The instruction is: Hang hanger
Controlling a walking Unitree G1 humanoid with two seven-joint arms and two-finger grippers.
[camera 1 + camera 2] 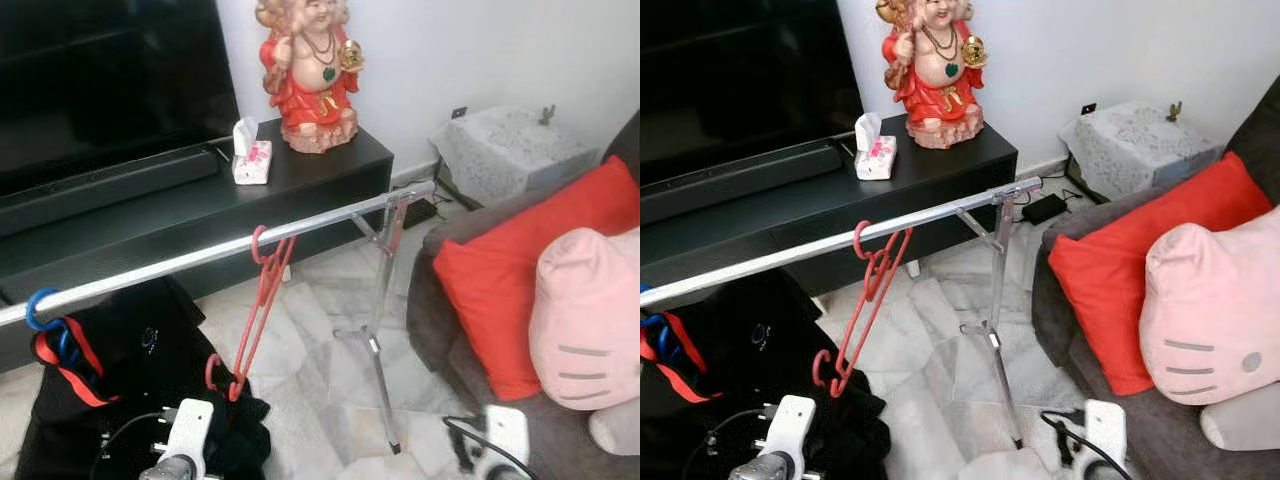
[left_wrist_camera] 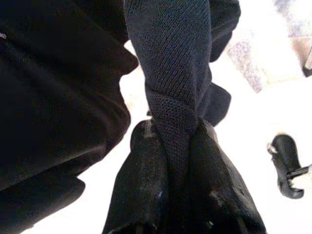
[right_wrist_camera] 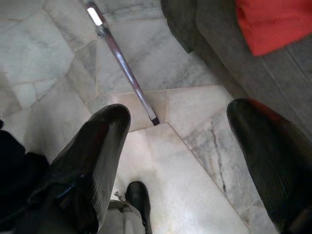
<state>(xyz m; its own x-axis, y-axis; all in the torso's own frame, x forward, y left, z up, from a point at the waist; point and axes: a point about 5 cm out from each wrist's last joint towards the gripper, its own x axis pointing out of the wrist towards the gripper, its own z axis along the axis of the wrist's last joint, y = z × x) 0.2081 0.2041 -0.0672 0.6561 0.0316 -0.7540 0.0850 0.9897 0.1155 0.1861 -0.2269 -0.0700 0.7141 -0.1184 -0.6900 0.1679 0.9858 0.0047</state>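
Your left gripper (image 2: 178,146) is pinching ribbed black knit cloth (image 2: 175,58) below the shiny rail (image 1: 200,257). A thin red hanger (image 1: 262,300) hooks that rail. Your right gripper (image 3: 178,151) gapes wide over marble tiles (image 3: 190,180).

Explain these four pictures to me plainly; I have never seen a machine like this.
This is a walking humanoid robot with two arms ending in black two-fingered grippers. The two wide pictures come from its head, looking down at a silver clothes rail with a red plastic hanger and a blue hanger hooked on it. A black garment hangs below. The other pictures come from wrist cameras. The left gripper is shut on dark knitted fabric. The right gripper is open above the marble floor.
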